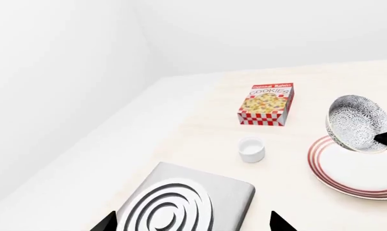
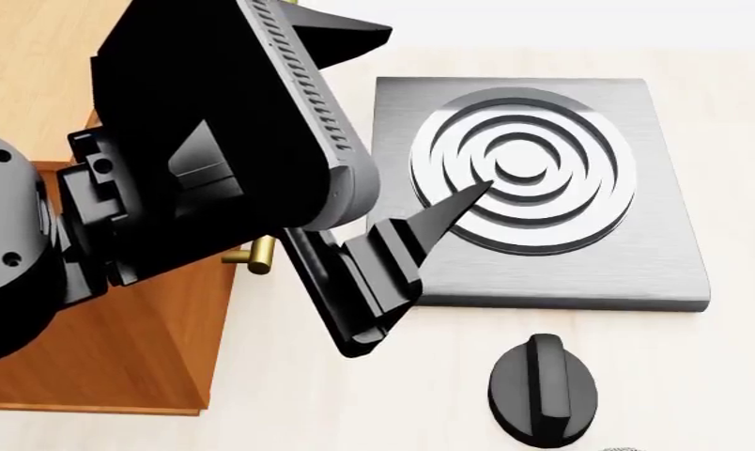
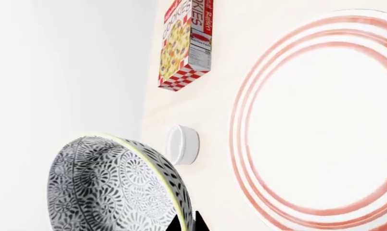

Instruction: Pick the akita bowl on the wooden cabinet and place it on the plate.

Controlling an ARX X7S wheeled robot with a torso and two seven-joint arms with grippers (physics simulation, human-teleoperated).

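The akita bowl (image 3: 110, 187), white with a dense dark-grey floral pattern, hangs tilted in the air. My right gripper (image 3: 187, 224) is shut on its pale rim, one fingertip inside and one outside. In the left wrist view the akita bowl (image 1: 357, 122) hovers over the far edge of the plate (image 1: 357, 168), a white disc with red rings, with my right gripper (image 1: 378, 139) at its side. The plate (image 3: 322, 120) lies flat on the pale table. The wooden cabinet (image 2: 102, 357) stands at the left. My left gripper (image 1: 193, 224) is open above the burner, holding nothing.
A grey burner plate (image 2: 659, 263) with raised rings lies under my left gripper (image 2: 422, 268), with a black knob (image 2: 543, 387) in front of it. A small white cup (image 1: 251, 149) and a cookies box (image 1: 266, 104) stand on the table beside the plate. White walls bound the table.
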